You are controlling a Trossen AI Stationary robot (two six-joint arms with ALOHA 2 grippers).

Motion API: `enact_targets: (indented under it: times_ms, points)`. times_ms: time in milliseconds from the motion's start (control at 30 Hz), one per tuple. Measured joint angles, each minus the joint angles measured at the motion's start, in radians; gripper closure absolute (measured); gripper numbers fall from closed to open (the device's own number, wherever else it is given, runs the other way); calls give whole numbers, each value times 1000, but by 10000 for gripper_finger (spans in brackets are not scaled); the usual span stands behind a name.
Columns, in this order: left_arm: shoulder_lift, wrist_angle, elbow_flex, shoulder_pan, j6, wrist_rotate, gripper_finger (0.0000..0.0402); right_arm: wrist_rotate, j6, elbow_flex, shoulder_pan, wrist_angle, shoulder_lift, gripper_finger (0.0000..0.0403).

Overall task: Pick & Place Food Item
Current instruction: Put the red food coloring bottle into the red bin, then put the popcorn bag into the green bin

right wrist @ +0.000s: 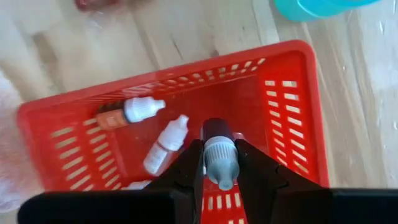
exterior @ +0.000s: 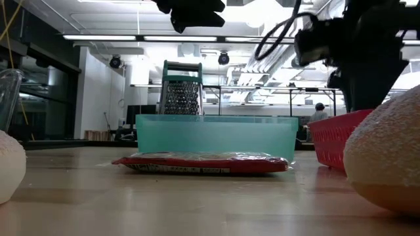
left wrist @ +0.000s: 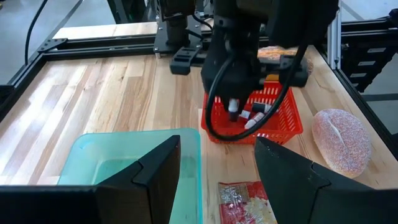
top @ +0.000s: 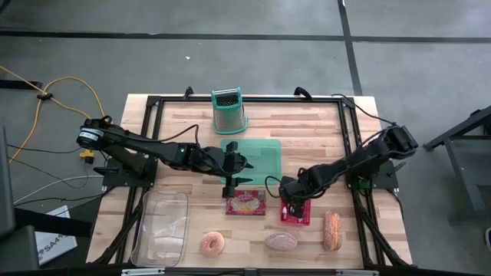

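Gripping a small dropper bottle [right wrist: 219,152] by its dark body, grey cap toward the camera, the right gripper [right wrist: 219,163] hangs over the red basket [right wrist: 298,106], where two white bottles [right wrist: 165,144] lie. The left gripper [left wrist: 214,180] hovers with fingers spread above the teal tray [left wrist: 99,165], just far of the red food packet [top: 245,204]. That packet looks light, flat and crinkly, probably slippery; pinching one edge seems safest. Near it sit a donut [top: 212,244] and sprinkled pastries [top: 331,230]
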Motion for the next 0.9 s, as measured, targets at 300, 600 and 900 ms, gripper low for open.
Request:
enact_targets:
  times_ms: [300, 600, 900]
  points:
    - [0, 0, 0, 0, 0, 0, 203, 6, 2, 0, -14, -8, 34, 336]
    - [0, 0, 0, 0, 0, 0, 203, -19, 3, 0, -20, -7, 34, 312]
    - [0, 0, 0, 0, 0, 0, 203, -21, 3, 0, -21, -5, 34, 285]
